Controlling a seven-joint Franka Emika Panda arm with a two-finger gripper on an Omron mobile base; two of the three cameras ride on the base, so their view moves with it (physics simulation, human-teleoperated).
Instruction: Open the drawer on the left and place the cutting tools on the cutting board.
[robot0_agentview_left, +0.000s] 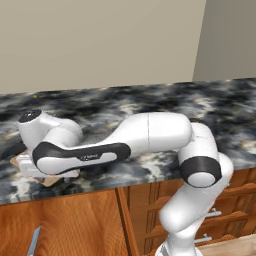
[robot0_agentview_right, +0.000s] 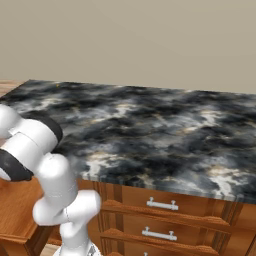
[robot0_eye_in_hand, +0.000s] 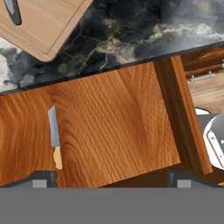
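We are hovering our gripper (robot0_eye_in_hand: 109, 177), jaws wide apart and empty, above the open reddish-brown wooden drawer (robot0_eye_in_hand: 122, 118); the small wooden-handled knife (robot0_eye_in_hand: 54, 138) is lying left of the fingertips, its long axis pointing toward the light-tan cutting board (robot0_eye_in_hand: 41, 24).

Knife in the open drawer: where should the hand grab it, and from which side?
Grip the knife by its light wooden handle, probably coming straight down from above. It lies flat on the drawer floor, the blade running on from the handle in one line, with bare wood on both long sides. The hand is open; set its fingers across the handle's width.
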